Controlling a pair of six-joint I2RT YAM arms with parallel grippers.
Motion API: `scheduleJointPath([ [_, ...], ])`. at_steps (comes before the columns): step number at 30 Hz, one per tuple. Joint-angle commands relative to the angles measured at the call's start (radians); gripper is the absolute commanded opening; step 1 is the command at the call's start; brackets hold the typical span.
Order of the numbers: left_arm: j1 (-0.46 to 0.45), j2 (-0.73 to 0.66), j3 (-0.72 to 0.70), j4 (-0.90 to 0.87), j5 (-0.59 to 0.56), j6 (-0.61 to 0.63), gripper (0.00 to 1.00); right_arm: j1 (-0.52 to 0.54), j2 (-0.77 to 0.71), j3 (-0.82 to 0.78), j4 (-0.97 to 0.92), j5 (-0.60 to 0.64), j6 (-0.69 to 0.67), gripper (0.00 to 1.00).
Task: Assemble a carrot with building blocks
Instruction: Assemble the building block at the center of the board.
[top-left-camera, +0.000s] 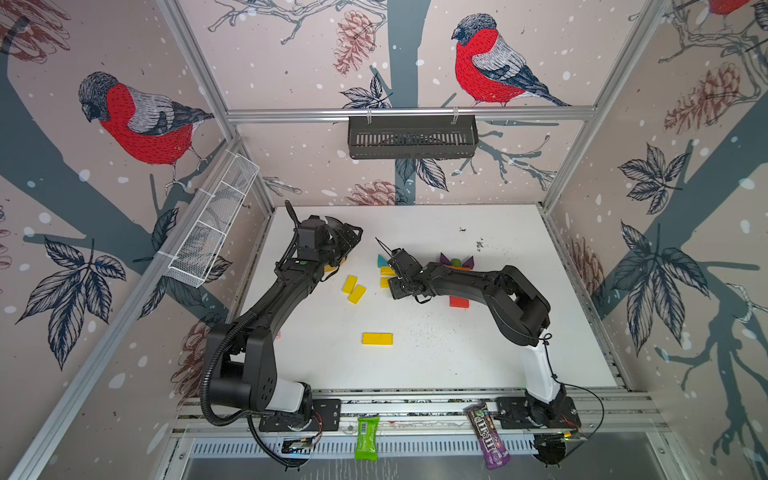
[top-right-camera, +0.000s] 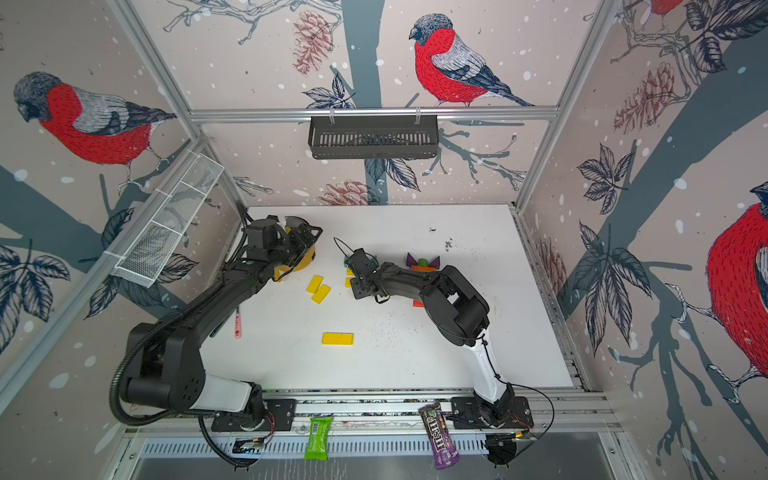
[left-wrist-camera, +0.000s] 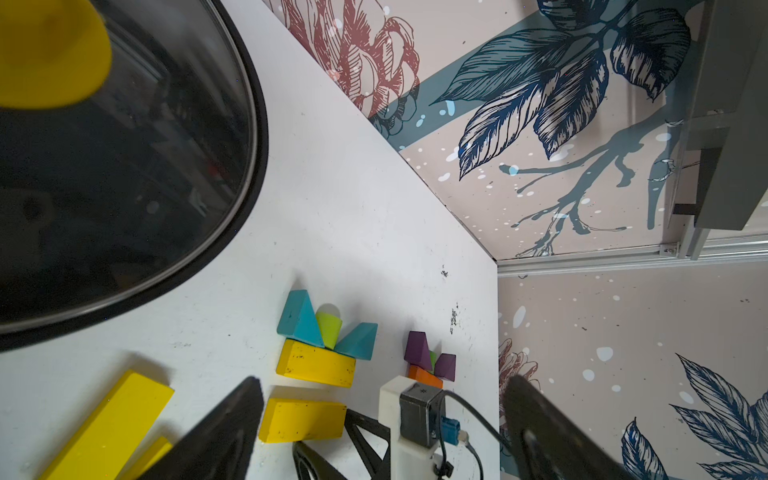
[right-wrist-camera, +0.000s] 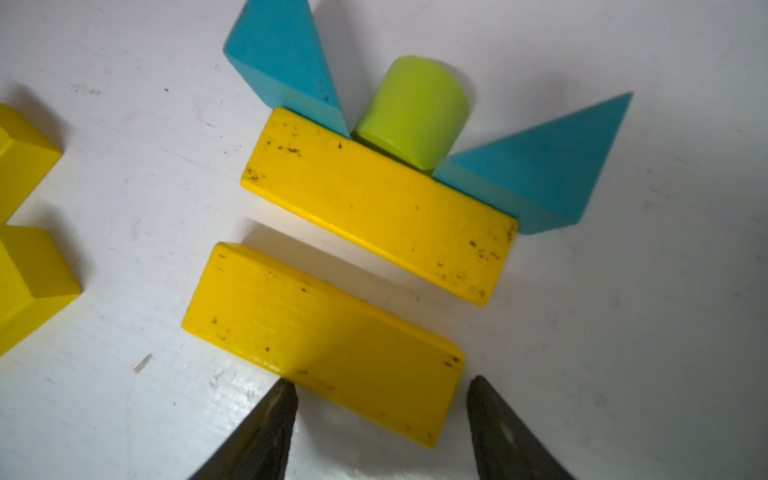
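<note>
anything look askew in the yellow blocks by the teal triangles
Yes: the second yellow bar sits apart from the first yellow bar, which touches the teal triangles; it is shifted sideways, leaving a gap.

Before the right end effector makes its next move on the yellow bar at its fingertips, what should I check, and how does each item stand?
1. Jaws of the right end effector apart at the nearer yellow bar: ok.
2. That bar flush against the farther yellow bar: not ok, a gap shows.
3. Leaf top on the farther bar, lime-green block between teal triangles: ok.
4. Fingertip contact with the nearer bar: cannot tell.
5. The left end effector open, empty, well aside: ok.
</note>
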Motion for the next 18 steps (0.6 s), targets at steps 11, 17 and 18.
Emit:
scheduleJointPath([
  [11, 0.002, -0.004, -0.004, 0.038, 0.019, -0.010, 0.90, 0.000, 0.024, 0.045, -0.038, 0.033, -0.034, 0.66],
  [17, 0.002, -0.003, -0.006, 0.039, 0.017, -0.010, 0.90, 0.000, 0.034, 0.058, -0.050, 0.053, -0.045, 0.66],
  [18, 0.002, -0.001, -0.006, 0.039, 0.020, -0.011, 0.90, -0.002, 0.035, 0.060, -0.054, 0.056, -0.047, 0.66],
])
